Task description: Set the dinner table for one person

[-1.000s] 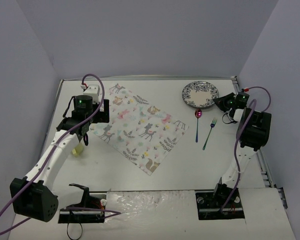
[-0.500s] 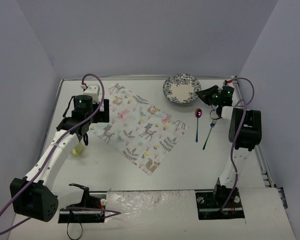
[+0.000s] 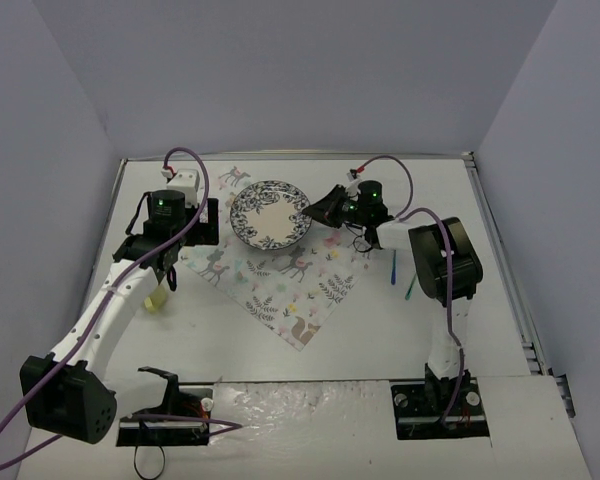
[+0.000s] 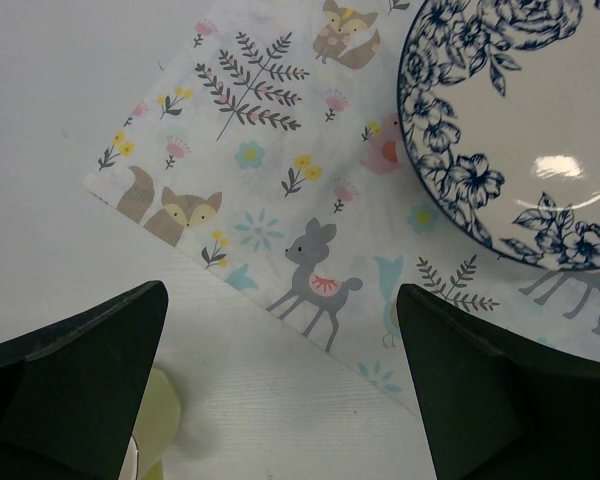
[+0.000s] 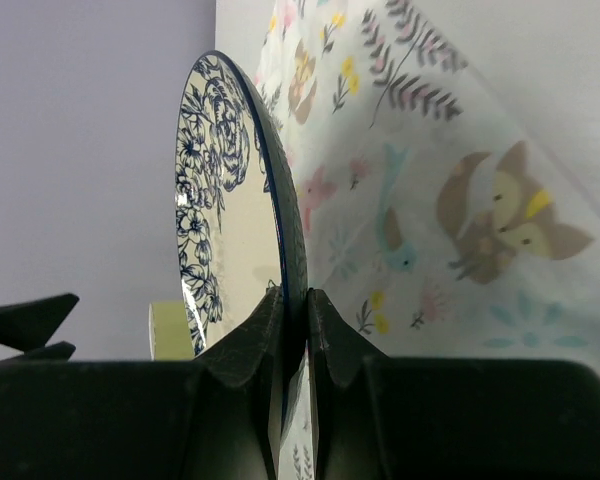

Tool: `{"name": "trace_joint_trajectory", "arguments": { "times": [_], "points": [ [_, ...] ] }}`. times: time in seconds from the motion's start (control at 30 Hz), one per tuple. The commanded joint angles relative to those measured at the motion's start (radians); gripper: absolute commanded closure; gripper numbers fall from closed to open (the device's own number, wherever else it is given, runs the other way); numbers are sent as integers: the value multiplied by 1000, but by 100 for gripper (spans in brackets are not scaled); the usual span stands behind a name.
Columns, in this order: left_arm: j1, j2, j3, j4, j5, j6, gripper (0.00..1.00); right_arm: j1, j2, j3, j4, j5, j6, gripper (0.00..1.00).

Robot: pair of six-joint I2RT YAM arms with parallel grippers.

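Note:
My right gripper (image 3: 325, 208) is shut on the rim of a blue-flowered white plate (image 3: 270, 213) and holds it over the printed cloth (image 3: 280, 265) on the white dinner table (image 3: 380, 330). In the right wrist view the plate (image 5: 220, 200) stands edge-on, pinched between my fingers (image 5: 250, 340). The plate also shows in the left wrist view (image 4: 520, 120). My left gripper (image 3: 170, 262) is open and empty above the cloth's left corner (image 4: 280, 220). A spoon and fork (image 3: 393, 268) lie partly hidden behind the right arm.
A pale yellow-green cup (image 3: 159, 298) stands on the table left of the cloth, under my left arm; it also shows in the left wrist view (image 4: 158, 420). Grey walls close in the table on three sides.
My right gripper has carried the plate from the far right of the table leftward to over the cloth. The left arm has not moved.

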Motion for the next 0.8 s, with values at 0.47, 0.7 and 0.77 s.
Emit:
{"name": "trace_joint_trajectory", "arguments": {
  "times": [0.47,0.7,0.77],
  "points": [
    [11,-3,30,59,1,-3,3,100,57,44,227,-42,12,100],
    [10,-3,29,60,1,-1,3,100,93,49,122,-19,-92,100],
    [10,-3,29,59,1,-1,3,99,106,45,108,-17,-107,100]
  ]
}}
